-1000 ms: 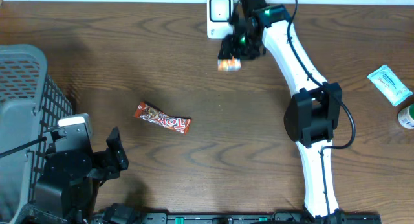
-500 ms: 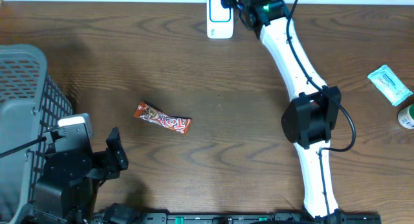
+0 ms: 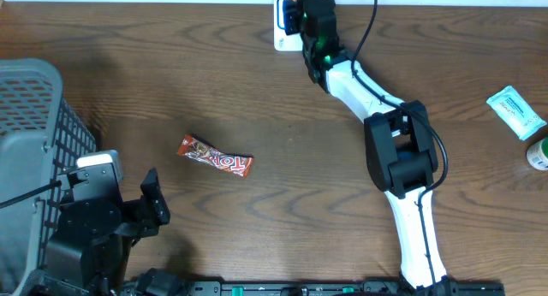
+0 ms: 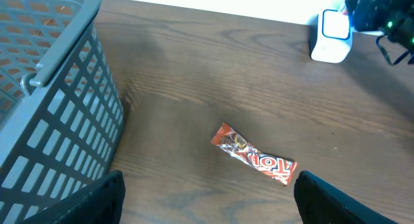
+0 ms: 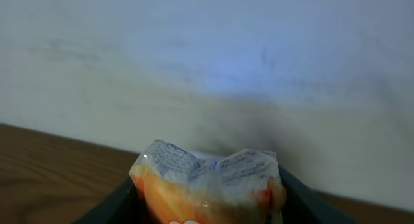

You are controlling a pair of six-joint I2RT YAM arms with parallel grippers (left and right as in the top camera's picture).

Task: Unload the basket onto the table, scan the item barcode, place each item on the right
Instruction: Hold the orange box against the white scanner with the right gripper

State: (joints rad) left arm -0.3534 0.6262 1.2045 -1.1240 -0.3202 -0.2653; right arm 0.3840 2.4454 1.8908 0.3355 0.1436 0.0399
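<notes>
Brown table (image 3: 171, 91): right gripper (image 5: 210, 201) is clamping a crinkly snack packet (image 5: 207, 175) at the scanner (image 4: 331, 37), left gripper (image 4: 210, 182) is gaping empty. Wrinkles could be hiding the barcode.

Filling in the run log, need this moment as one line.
right gripper: shut on orange packet, at scanner | left gripper: open, near basket | candy bar: on table

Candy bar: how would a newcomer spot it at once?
Start at the grey basket at the left edge. To its right, alone on bare wood, lies the candy bar. Unlike the teal packet far right, it is long, red and shiny.
</notes>
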